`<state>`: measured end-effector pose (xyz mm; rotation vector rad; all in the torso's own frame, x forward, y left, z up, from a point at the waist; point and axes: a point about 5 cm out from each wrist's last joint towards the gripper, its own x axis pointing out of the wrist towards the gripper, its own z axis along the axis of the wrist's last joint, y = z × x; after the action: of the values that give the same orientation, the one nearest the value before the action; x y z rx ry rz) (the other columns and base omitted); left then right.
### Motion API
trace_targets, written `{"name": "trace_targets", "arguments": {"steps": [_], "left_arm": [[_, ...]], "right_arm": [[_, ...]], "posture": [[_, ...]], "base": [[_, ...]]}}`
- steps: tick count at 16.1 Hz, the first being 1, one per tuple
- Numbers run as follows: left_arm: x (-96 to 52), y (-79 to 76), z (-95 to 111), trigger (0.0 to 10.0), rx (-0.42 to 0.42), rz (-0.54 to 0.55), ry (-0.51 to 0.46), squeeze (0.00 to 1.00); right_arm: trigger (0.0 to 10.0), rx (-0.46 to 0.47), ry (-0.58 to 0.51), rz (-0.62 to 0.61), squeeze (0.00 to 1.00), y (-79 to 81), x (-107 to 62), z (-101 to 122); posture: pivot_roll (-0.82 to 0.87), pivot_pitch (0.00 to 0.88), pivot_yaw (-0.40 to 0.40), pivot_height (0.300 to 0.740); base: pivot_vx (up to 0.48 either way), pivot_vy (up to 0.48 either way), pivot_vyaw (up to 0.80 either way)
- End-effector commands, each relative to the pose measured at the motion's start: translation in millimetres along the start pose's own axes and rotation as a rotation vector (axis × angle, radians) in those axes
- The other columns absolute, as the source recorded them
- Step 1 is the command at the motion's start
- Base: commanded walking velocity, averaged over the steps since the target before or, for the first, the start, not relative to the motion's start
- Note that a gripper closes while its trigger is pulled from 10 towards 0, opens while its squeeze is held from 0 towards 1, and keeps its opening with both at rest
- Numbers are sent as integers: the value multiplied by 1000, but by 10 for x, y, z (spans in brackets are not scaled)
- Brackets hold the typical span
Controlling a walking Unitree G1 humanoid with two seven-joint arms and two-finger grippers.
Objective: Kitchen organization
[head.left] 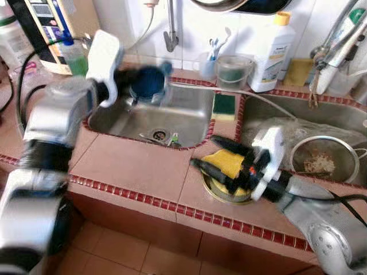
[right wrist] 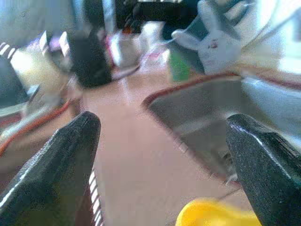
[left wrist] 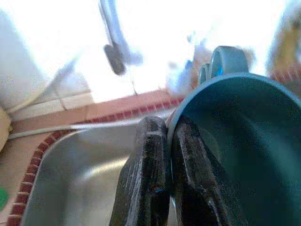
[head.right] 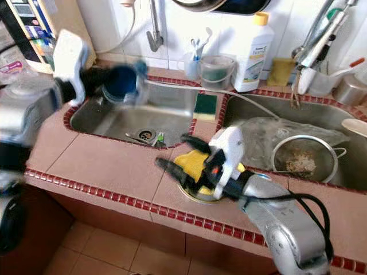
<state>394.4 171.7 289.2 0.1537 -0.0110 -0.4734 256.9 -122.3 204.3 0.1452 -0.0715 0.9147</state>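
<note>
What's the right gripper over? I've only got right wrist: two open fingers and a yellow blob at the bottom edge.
Observer: The right gripper hovers open over a yellow item lying in a round tin on the counter.
Operator: Left arm?
Observer: The left gripper is shut on the rim of a blue cup, over the left sink.
Operator: Right sink?
Observer: A metal strainer with scraps sits in it.

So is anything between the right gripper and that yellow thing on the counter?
Nothing visible. The right gripper is open, its fingers above the yellow thing, which sits on a round tin on the counter.
</note>
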Motion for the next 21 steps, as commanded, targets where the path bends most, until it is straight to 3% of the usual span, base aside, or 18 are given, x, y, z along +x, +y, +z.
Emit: {"name": "trace_targets", "arguments": {"steps": [1,3,7,9,12,16,21], "left_arm": [[38,37,36,10000,-35,42,-43,0],[222,-79,-82,10000,-57,64,-42,0],[340,-152,-263,10000,-96,99,-14,0],[387,-207,-345,10000,-56,102,7,0],[411,-223,-386,10000,35,106,48,0],[405,-241,-512,10000,26,92,92,0],[364,-212,-673,10000,32,120,168,0]], "right_arm": [[10000,4,-29,-29,0,-37,-2,47],[10000,24,-45,-37,0,-1,-26,75],[10000,72,-73,-79,0,43,-125,109],[10000,97,-66,-76,0,117,-181,106],[10000,130,-38,-85,0,191,-301,119],[10000,174,-46,-134,0,275,-476,165],[10000,215,-33,-146,0,358,-556,157]], "posture": [[-89,110,65,740],[-108,144,74,740],[-138,196,79,740],[-155,225,80,740],[-188,278,86,740],[-217,321,99,740],[-224,328,104,740]], "base": [[0,0,0],[0,0,0],[0,0,0],[0,0,0],[0,0,0],[0,0,0],[0,0,0]]}}
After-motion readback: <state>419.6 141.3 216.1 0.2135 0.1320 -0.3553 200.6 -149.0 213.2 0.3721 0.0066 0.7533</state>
